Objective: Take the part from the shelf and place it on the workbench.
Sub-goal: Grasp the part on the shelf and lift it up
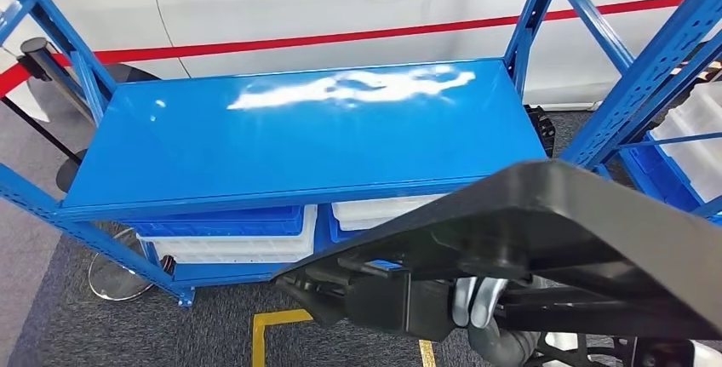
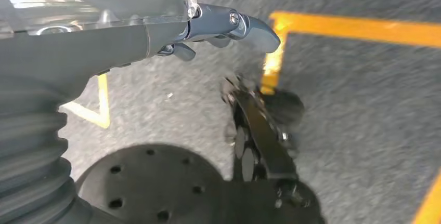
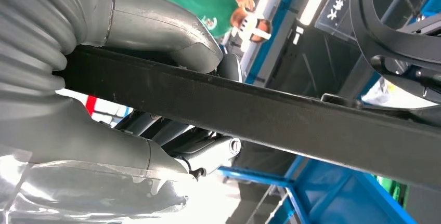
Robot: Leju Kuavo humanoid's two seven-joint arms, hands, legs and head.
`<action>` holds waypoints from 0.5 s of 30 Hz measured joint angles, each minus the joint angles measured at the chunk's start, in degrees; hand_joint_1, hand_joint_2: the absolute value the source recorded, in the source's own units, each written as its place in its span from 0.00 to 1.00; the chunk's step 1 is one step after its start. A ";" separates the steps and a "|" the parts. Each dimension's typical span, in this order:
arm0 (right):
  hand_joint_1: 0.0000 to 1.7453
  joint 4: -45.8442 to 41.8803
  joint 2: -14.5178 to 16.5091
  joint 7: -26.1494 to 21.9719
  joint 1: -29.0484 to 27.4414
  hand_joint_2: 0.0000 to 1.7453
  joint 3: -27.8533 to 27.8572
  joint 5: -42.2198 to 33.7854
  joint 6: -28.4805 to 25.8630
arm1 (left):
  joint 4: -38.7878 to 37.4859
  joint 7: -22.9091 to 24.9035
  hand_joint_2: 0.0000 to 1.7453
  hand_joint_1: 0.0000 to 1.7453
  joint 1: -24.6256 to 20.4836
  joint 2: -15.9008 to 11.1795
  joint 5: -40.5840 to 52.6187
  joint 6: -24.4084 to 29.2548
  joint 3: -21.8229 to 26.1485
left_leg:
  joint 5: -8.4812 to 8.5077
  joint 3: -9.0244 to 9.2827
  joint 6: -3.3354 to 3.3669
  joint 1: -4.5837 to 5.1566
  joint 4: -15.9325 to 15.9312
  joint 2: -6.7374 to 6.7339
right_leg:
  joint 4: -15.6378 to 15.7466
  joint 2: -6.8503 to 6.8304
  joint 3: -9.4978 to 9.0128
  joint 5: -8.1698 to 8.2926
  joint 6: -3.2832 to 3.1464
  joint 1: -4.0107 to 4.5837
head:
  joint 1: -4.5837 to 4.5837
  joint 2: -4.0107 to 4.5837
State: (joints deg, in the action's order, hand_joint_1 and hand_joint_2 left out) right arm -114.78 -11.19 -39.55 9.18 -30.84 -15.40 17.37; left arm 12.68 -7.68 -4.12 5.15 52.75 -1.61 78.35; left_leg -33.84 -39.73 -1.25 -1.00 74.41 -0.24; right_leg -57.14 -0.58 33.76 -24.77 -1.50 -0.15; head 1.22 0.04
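Carrying seems the step in hand: the right robot hand [image 3: 130,94] is clamping thumb and fingers around the long black part [image 1: 545,222], which is held up high in front of the blue bench [image 1: 298,129]. The left robot hand [image 2: 218,29] is dangling over the floor, fingers loosely apart, probably holding nothing. Next, the part needs moving over the bench's near edge, between the blue uprights [image 1: 630,69].
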 joint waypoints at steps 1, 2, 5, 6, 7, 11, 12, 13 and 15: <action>0.94 0.07 -0.26 0.02 0.02 1.00 0.25 -0.14 0.14 | 0.00 0.34 1.00 0.00 0.00 0.18 -0.01 0.27 0.07 | 1.37 1.08 0.05 0.01 0.27 0.00 | -0.22 -0.05 1.02 0.63 0.07 0.08 | 0.00 0.00; 0.94 0.13 -0.49 0.03 0.03 1.00 0.46 -0.24 0.22 | 0.00 0.53 1.00 0.00 0.00 0.29 -0.01 0.40 0.11 | 3.20 3.18 0.17 0.02 -1.50 0.00 | -0.50 -0.08 2.01 1.21 0.19 0.12 | 0.01 0.00; 0.94 0.19 -0.95 0.07 0.16 1.00 1.00 -0.44 0.25 | 0.00 0.72 1.00 0.00 -0.16 0.43 -0.02 0.47 0.15 | 3.63 12.05 0.83 0.33 -13.28 -0.01 | -1.50 -0.16 4.03 2.63 0.87 0.19 | -0.02 0.00; 0.94 0.19 -1.06 0.10 0.25 1.00 1.12 -0.49 0.25 | 0.00 0.75 1.00 0.00 -0.22 0.47 -0.03 0.48 0.16 | 2.73 13.69 1.06 0.53 -16.05 0.01 | -1.62 -0.23 4.25 3.11 1.21 0.15 | -0.02 0.01; 0.94 0.19 -1.15 0.13 0.33 1.00 1.20 -0.53 0.25 | 0.00 0.83 1.00 0.00 -0.25 0.54 -0.01 0.50 0.18 | 2.32 14.30 1.30 0.75 -17.48 0.02 | -1.56 -0.30 4.35 3.67 1.58 0.09 | -0.02 0.01; 0.94 0.19 -1.77 1.11 0.47 1.00 1.59 -0.47 -0.03 | -0.05 2.02 1.00 0.00 -0.10 1.00 0.57 1.87 0.19 | 5.09 11.97 2.70 0.46 -18.01 -0.32 | -3.96 0.09 6.07 0.64 2.89 -0.17 | -0.07 0.00; 0.94 0.18 -1.95 1.59 0.45 1.00 1.79 -0.39 -0.28 | -0.05 2.19 1.00 0.00 -0.13 1.06 0.66 2.58 0.19 | 5.89 11.10 2.95 0.41 -18.01 -0.44 | -7.06 0.23 7.07 -2.68 3.15 -0.39 | -0.09 0.00; 0.94 0.16 -2.07 2.13 0.44 1.00 2.08 -0.31 -0.58 | -0.05 2.19 1.00 0.00 -0.12 1.05 0.61 3.42 0.20 | 6.64 10.13 3.11 0.42 -17.95 -0.50 | -10.94 0.27 8.01 -5.73 3.42 -0.51 | -0.12 0.00; 0.94 0.16 -2.27 2.89 0.31 1.00 2.75 -0.25 -1.09 | 0.01 1.85 1.00 0.00 -0.08 0.90 0.35 4.88 0.26 | 8.08 8.17 3.08 0.48 -17.70 -0.56 | -17.31 0.29 8.62 -7.68 3.83 -0.74 | -0.13 0.00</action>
State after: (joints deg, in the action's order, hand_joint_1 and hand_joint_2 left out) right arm -114.62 -13.46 -36.66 9.49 -28.10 -15.65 16.28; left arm 12.69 -5.83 -4.20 6.05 53.11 3.28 78.60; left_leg -25.76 -31.56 1.83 -0.52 56.71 -0.80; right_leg -74.45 -0.28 42.38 -32.45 2.32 -0.89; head 1.09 0.04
